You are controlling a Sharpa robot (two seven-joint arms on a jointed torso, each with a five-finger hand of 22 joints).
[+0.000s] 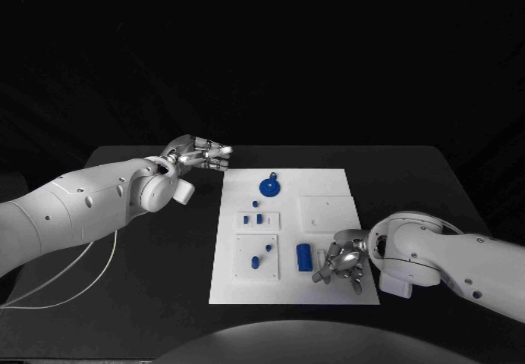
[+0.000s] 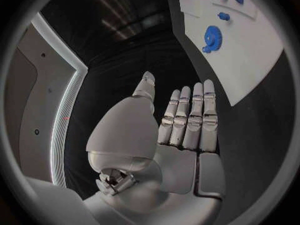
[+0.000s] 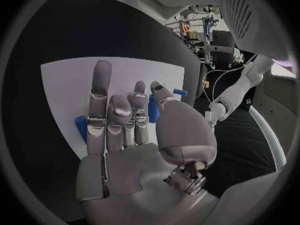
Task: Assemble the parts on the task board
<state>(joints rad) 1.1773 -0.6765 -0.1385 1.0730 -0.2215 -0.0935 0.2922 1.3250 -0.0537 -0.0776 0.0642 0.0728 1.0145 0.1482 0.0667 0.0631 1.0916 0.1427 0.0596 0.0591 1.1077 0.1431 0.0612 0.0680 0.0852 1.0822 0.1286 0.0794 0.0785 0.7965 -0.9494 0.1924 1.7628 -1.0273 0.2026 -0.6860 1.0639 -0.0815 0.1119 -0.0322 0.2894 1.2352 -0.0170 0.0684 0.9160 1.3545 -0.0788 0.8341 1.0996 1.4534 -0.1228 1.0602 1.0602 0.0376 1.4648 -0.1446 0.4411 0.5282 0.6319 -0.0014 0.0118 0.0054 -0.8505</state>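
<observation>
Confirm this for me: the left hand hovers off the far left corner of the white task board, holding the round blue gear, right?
Not quite. The left hand holds nothing; its fingers are open. The round blue gear lies on the white task board, as the head view shows.

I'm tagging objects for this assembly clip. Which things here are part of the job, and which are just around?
Part of the job:
task board
blue gear-like part
blue cylinder part
small blue parts in the square inserts
right hand, over the board's near right corner
left hand, off the board's far left corner

Just around:
black table
white cable by the left arm
</observation>
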